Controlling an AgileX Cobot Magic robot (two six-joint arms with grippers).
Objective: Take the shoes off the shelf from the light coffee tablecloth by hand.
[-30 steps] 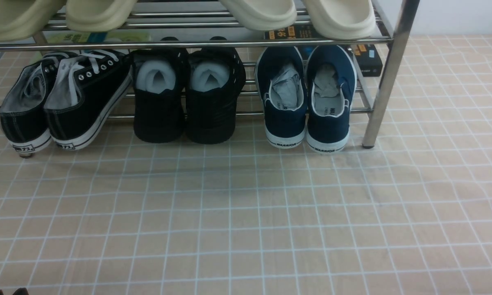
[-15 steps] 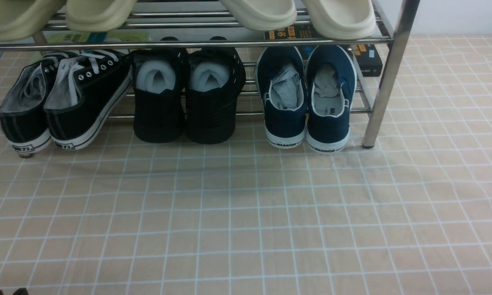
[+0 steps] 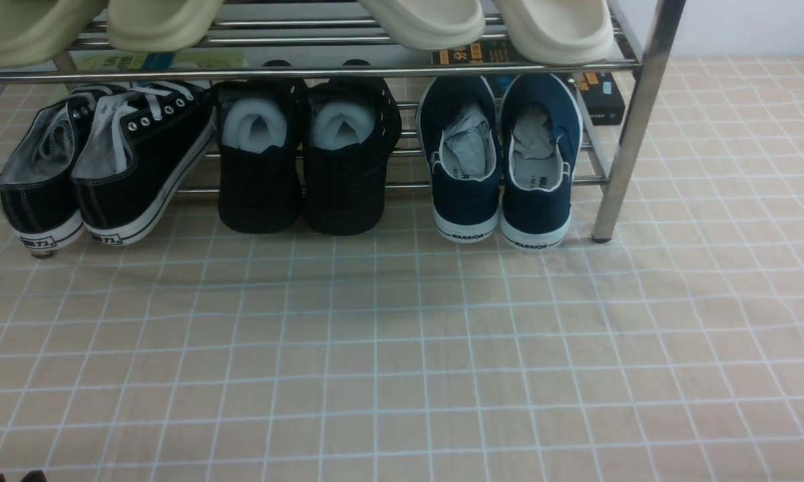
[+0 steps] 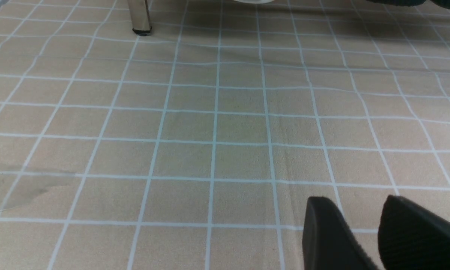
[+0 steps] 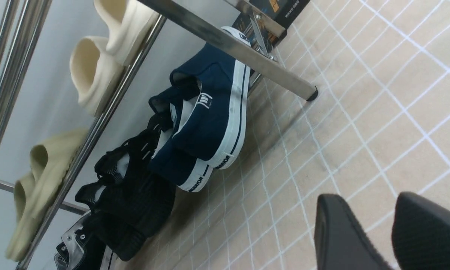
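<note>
The navy-blue slip-on shoes [image 3: 467, 194] stand side by side at the right end of the chrome shelf's [image 3: 632, 120] lower tier, heels toward me. Grey paper fills them. They also show in the right wrist view [image 5: 210, 123]. The light coffee tablecloth [image 3: 402, 348] spreads under the shelf and in front of it. My left gripper [image 4: 356, 200] is open and empty, low over the cloth, far from the shoes. Only its tips show in the front view [image 3: 13, 476]. My right gripper [image 5: 369, 197] is open and empty over the cloth, short of the shoes and to their right.
Black lace-up sneakers [image 3: 107, 167] and all-black shoes stuffed with white paper [image 3: 308, 167] share the lower tier. Cream slippers [image 3: 428, 23] sit on the upper tier. A black box [image 3: 602, 97] lies behind the shelf. A shelf leg [image 4: 140, 18] stands ahead of the left gripper.
</note>
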